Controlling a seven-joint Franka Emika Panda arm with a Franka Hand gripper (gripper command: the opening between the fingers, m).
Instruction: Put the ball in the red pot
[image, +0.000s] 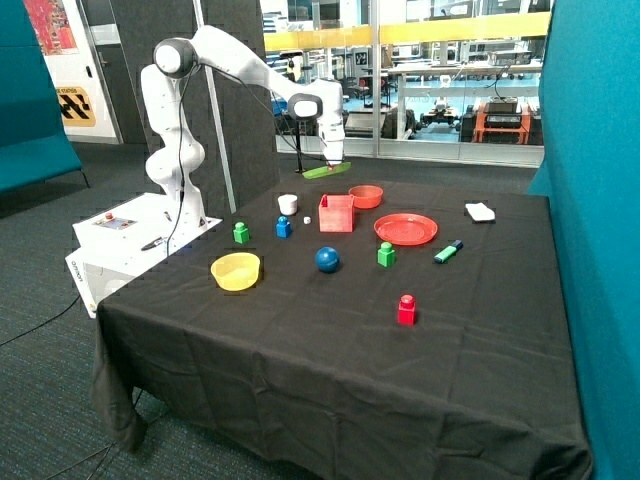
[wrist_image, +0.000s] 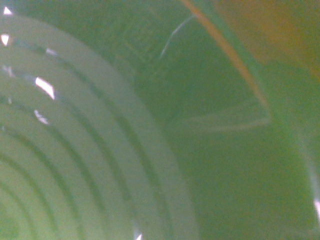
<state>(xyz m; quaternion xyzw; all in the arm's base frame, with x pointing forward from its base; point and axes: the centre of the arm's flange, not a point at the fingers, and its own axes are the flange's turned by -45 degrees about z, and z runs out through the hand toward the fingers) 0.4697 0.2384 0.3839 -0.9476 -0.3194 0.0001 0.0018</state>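
The dark blue ball rests on the black tablecloth near the middle of the table, in front of the red pot, a square red box. My gripper is at the far edge of the table, behind the red pot and well away from the ball. It holds a flat green plate tilted above the cloth. In the wrist view the green plate, with its raised rings, fills the picture and hides everything else.
A round red bowl and a flat red plate lie beside the pot. A yellow bowl, green blocks, a blue block, a red block, a white cup, a marker and a white cloth are spread around.
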